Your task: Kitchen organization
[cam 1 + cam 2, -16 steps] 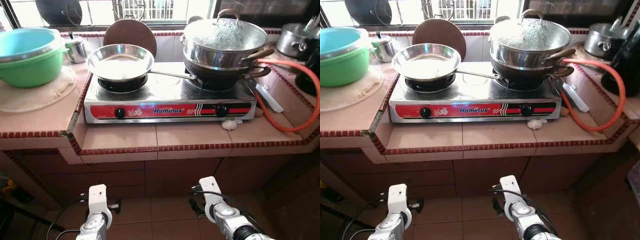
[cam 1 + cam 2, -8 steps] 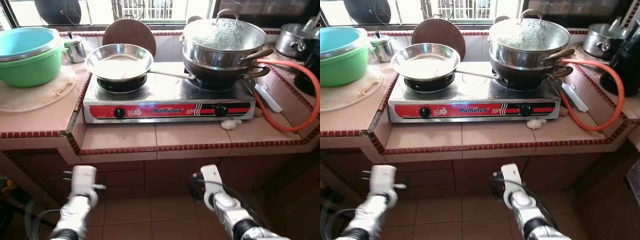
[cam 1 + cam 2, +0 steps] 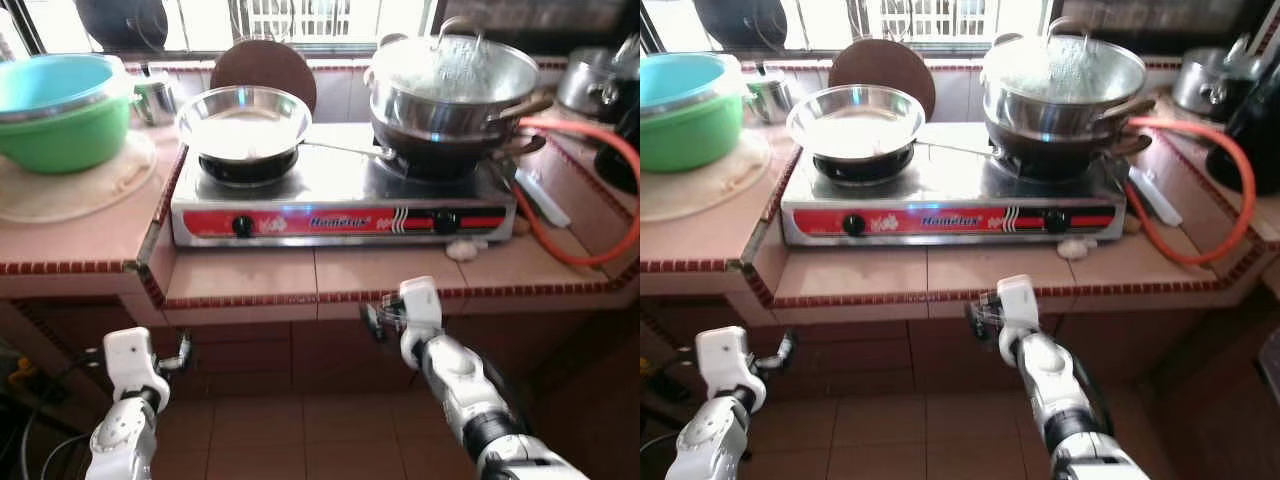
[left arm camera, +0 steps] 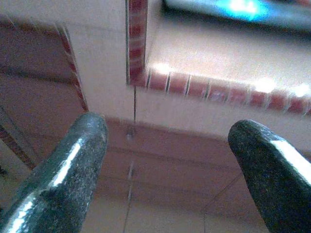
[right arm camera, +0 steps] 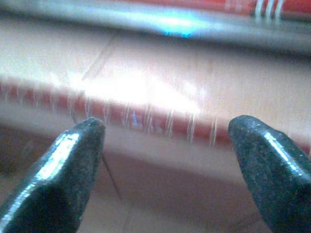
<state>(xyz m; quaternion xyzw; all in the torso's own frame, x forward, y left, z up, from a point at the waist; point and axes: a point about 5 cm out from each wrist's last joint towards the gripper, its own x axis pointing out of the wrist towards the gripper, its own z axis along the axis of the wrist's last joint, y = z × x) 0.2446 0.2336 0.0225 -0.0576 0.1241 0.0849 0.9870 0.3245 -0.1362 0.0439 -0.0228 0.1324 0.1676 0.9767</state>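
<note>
Steel frying pan (image 3: 243, 121), shallow, round, empty: sits on the left burner of the two-burner steel gas stove with the red front panel (image 3: 340, 200), toward the back of the tiled bench (image 3: 380, 270). I judge it the likeliest item to sort. Its thin straight handle runs along the bench's length, pointing to my right, tip ending just short of the dark wok; that line is the pan's long axis.

Dark wok (image 3: 440, 150) with a lidded steel pot (image 3: 452, 80) stacked in it: right burner.

Green plastic basin with a blue basin nested inside (image 3: 60, 110): left end of the raised bench section, on a pale round mat.

Orange gas hose (image 3: 590, 190): looped at the bench's right end.

My right gripper (image 3: 385, 318): fingers spread wide, nothing between them, level with the bench's front edge below the stove. My left gripper (image 3: 175, 352): also wide and empty, lower, before the cabinet face under the bench's left front corner.

Risks, as I judge them:
- Rising straight up, my right gripper could knock the bench's front edge or a stove knob.
- Grasping the handle near its tip would make the pan tilt and slide off the burner.
- A careless sweep along the handle could jostle the stacked pot and topple it.
</note>
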